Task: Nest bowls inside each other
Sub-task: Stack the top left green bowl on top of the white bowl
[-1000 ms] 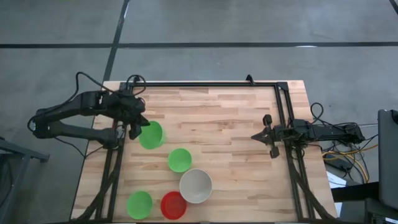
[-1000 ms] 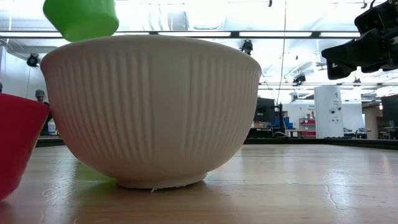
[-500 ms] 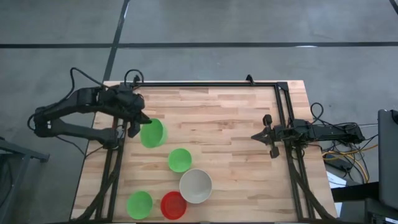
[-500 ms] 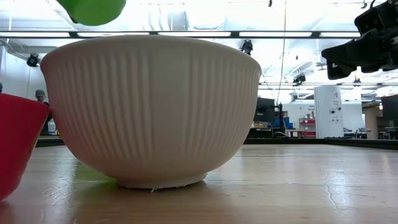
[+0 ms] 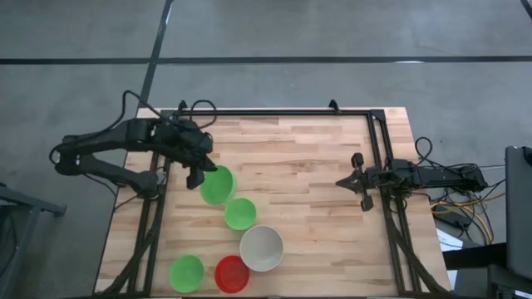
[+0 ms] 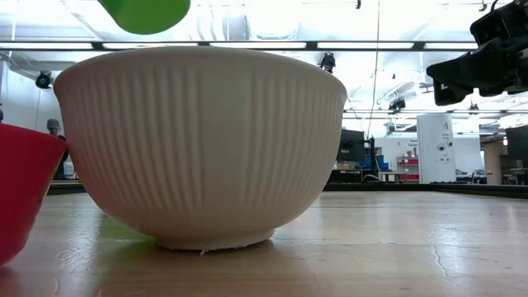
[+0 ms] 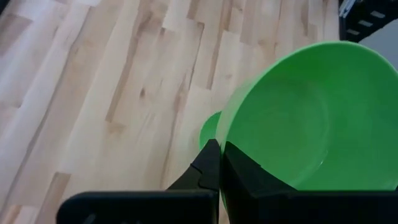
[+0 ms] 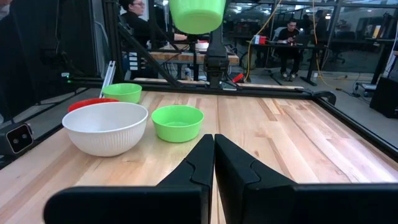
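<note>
My left gripper (image 5: 202, 172) is shut on a bright green bowl (image 5: 219, 185) and holds it in the air over the table's left half. The bowl shows high up in the right wrist view (image 8: 198, 15) and at the top of the low view (image 6: 145, 11). A second green bowl (image 5: 240, 213) stands on its base just beyond it, toward the near edge. The white ribbed bowl (image 5: 263, 247), the red bowl (image 5: 232, 274) and a third green bowl (image 5: 186, 272) stand near the front edge. My right gripper (image 5: 359, 183) rests shut at the table's right side. My left gripper pinches the green bowl's rim (image 7: 222, 127) on the side nearest the arm, one finger inside the bowl and one outside. The fingers slant down from the table's left side. The bowl hangs tilted, mouth tipped toward the left arm, lifted clear of the table.
A black frame rail (image 5: 283, 111) runs along the table's far edge and down its right side. Bare wood lies between the bowls and my right gripper. In the right wrist view, people sit at desks in the room beyond the table.
My left gripper has carried the green bowl up and toward the table's right, a little nearer the second green bowl. The bowl stays tilted in the hold. The other bowls have stayed where they were.
</note>
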`<act>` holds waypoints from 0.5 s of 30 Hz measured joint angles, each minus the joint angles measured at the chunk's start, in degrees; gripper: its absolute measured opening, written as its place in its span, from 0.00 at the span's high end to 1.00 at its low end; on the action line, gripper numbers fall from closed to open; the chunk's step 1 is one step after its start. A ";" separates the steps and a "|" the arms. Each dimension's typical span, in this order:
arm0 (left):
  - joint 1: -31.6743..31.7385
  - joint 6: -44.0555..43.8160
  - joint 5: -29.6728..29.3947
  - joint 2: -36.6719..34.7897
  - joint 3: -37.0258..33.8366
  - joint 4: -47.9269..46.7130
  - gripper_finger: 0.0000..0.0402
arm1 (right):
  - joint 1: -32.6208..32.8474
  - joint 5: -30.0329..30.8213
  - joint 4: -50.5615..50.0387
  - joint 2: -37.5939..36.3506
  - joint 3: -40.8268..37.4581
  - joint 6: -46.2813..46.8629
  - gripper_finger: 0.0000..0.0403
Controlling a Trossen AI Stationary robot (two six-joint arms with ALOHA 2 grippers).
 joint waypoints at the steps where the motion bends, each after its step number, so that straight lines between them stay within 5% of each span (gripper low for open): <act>1: -0.51 -0.24 -0.16 0.34 0.00 0.67 0.99 | 0.01 0.00 0.00 -0.01 -0.01 -0.02 0.98; 15: -7.81 -6.98 -3.97 5.50 0.00 4.52 0.99 | 0.02 0.00 0.00 -0.02 -0.01 -0.01 0.98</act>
